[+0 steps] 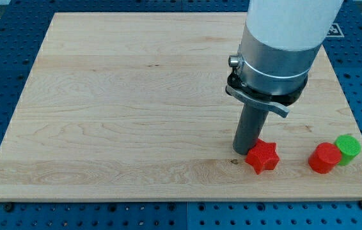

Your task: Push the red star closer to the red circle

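Observation:
The red star (262,156) lies near the view's bottom right on the wooden board (136,96). The red circle (323,158) lies to its right, about one block width away. My tip (242,151) rests on the board right at the star's left side, touching or nearly touching it. The dark rod rises from there to the arm's grey and white body (283,45).
A green block (347,148), round in shape, sits against the red circle's right side, close to the board's right edge. Blue perforated table (2,64) surrounds the board. The board's bottom edge is just below the blocks.

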Tool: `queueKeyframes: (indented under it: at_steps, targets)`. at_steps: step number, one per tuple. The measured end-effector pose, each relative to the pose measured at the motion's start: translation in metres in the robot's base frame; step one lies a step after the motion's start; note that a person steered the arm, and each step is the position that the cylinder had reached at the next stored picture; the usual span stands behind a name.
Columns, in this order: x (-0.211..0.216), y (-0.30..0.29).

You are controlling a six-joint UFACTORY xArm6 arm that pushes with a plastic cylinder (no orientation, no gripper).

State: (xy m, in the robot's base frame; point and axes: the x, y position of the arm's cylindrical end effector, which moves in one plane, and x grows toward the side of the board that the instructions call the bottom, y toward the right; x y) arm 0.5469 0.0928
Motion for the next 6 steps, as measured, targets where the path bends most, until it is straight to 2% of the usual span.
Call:
queueKeyframes:
  at_steps: [1,2,3,5,6]
  targets:
    - [-0.019,-0.031]
    - [-0.011,-0.069]
    - [0.027,-0.072]
    - [0.036,0.016]
    - [0.034,0.009]
